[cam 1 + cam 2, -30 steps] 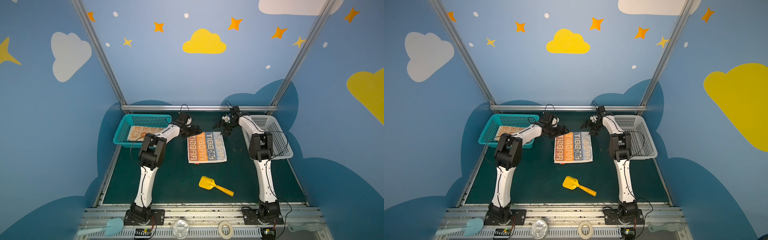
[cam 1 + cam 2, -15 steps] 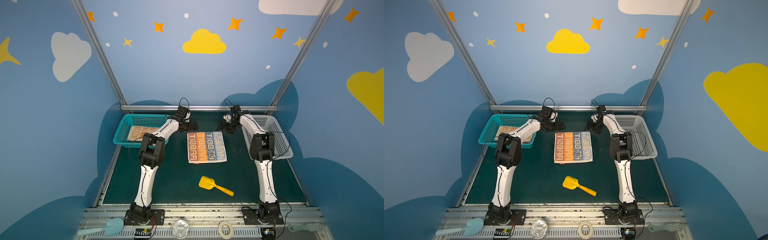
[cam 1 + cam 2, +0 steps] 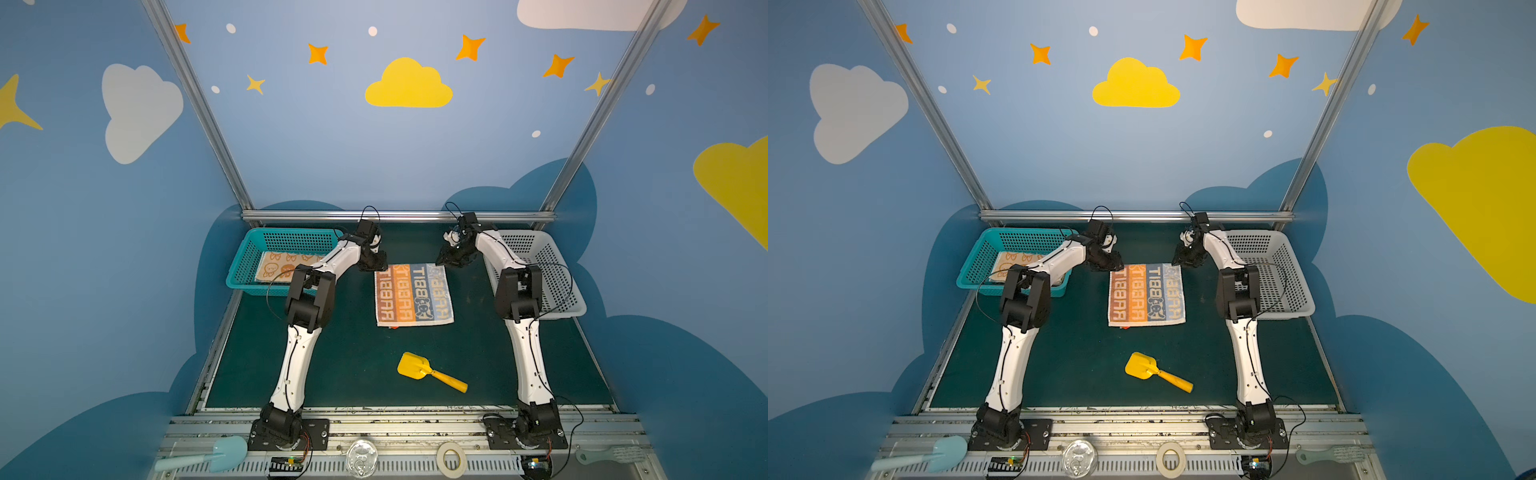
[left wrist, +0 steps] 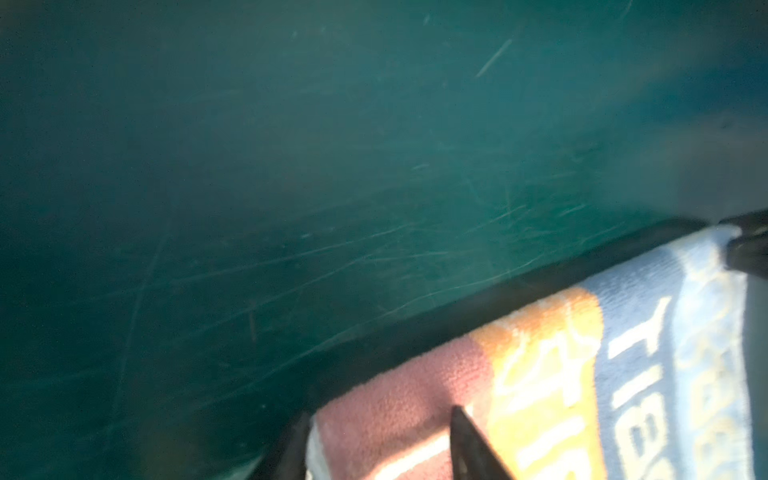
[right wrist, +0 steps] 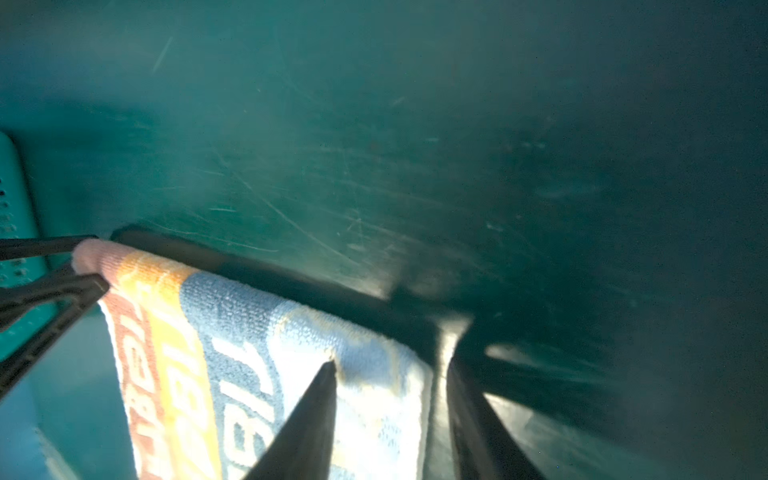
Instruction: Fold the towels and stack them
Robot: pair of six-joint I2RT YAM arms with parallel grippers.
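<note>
Top views only: towel (image 3: 279, 266) in basket (image 3: 249, 259)

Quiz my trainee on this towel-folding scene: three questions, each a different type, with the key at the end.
1. True or false: an orange-and-cream towel lies in the teal basket.
2. Where is the yellow scoop? A) in the white basket B) on the green mat, nearer the arm bases than the striped towel C) on top of the striped towel
3. Fill in: the left gripper and right gripper are at the striped towel's two corners ___ from the arm bases.
Key: 1 true; 2 B; 3 farthest.
</note>
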